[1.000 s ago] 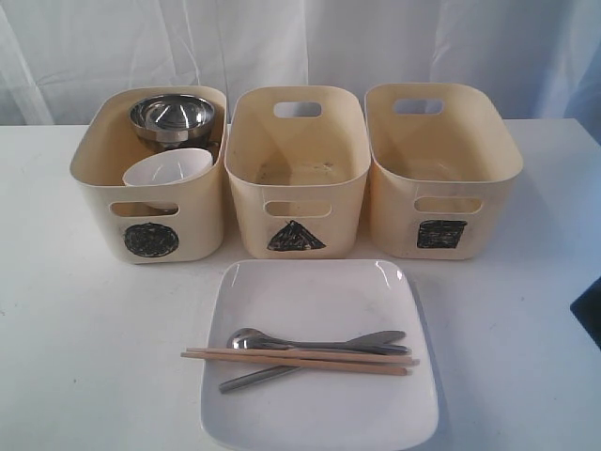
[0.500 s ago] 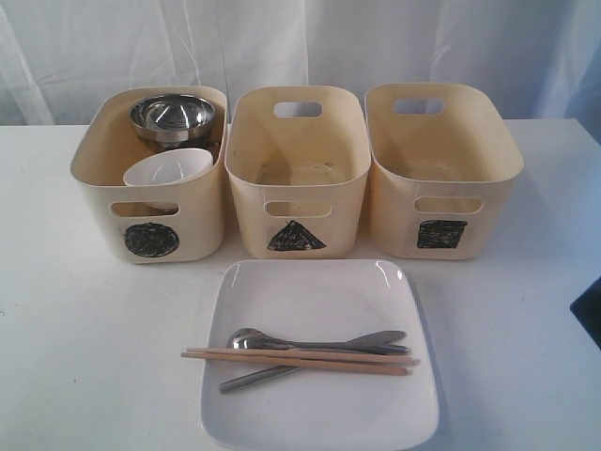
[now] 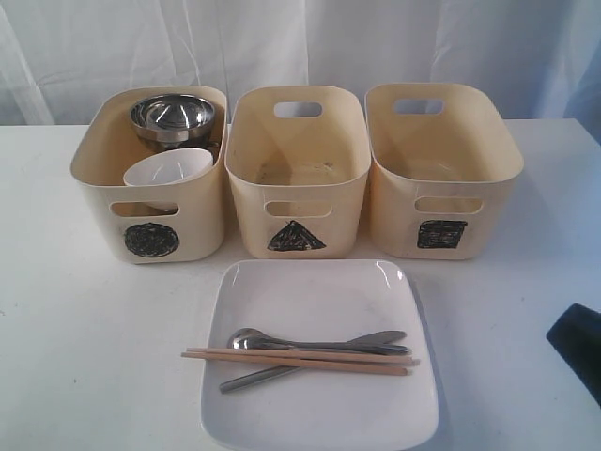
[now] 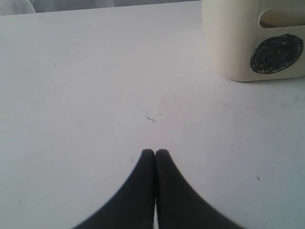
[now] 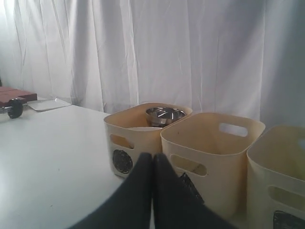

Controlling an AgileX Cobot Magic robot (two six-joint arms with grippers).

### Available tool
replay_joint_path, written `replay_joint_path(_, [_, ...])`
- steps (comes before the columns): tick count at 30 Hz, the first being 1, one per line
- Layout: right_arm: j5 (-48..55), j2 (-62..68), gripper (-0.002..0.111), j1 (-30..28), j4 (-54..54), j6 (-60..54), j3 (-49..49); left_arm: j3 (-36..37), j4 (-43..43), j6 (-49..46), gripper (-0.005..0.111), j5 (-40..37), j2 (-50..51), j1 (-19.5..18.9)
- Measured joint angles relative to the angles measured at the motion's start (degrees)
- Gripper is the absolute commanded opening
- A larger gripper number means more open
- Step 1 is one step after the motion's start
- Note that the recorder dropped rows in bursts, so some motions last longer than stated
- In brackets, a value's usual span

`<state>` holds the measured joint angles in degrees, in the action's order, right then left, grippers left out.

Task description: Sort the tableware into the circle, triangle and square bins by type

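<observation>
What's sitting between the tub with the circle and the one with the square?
The triangle bin stands between them in the row; the exterior view shows it.

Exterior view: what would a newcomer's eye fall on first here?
First, the large white square plate nearest the camera, with wooden chopsticks and steel cutlery lying across it. Behind it stand the circle bin, triangle bin and square bin in a row; the circle bin, on the left, holds a steel bowl and a small white bowl.

White table; white pleated curtain behind it; at the table's far end in the right wrist view: 1 flat white tray, 1 dark round object, possibly a knob, 1 reddish-brown slab just beside it; small dark speck on the tabletop
</observation>
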<state>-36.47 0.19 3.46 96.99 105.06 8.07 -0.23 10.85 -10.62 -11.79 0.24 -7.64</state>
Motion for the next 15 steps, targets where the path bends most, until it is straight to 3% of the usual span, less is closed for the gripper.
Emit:
replay_joint_path(8, [6.0, 13.44, 0.0, 1.74, 2.94, 1.91, 17.03, 0.0, 0.0, 0.0, 0.0, 0.01, 0.0, 0.0])
replay_joint_path(15, [1.9, 27.33, 0.0, 1.89, 2.94, 5.69, 25.09, 0.0, 0.0, 0.0, 0.0, 0.01, 0.0, 0.0])
